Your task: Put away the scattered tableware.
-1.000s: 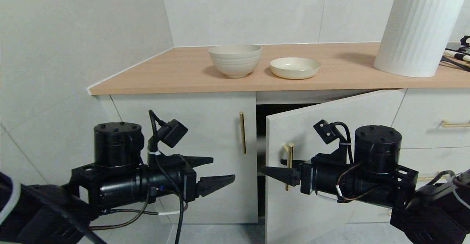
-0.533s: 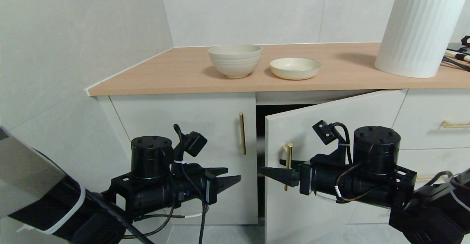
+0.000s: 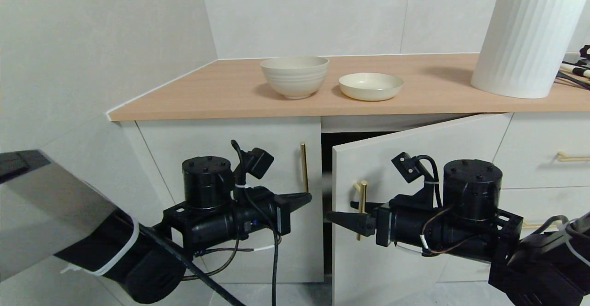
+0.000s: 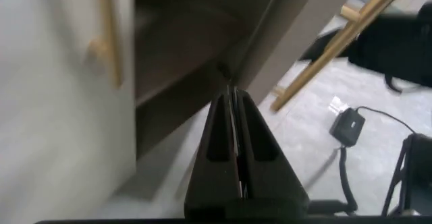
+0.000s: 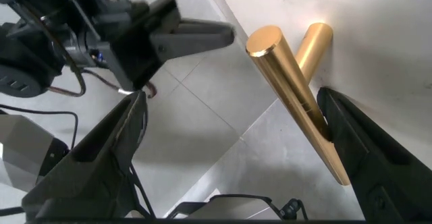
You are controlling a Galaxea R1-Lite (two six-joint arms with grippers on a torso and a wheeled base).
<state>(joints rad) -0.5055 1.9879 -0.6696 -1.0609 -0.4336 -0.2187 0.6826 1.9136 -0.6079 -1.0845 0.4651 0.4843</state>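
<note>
Bowl and shallow dish, one of each, sit on countertop.

The cabinet interior at mid-frame is too dark to make out, and the utensils are cut off by the right edge.

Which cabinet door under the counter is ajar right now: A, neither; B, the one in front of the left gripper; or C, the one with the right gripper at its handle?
C: the right door stands angled out from the cabinet with a dark gap beside it, its gold handle between the open fingers of the right gripper; the left door lies flush.
</note>
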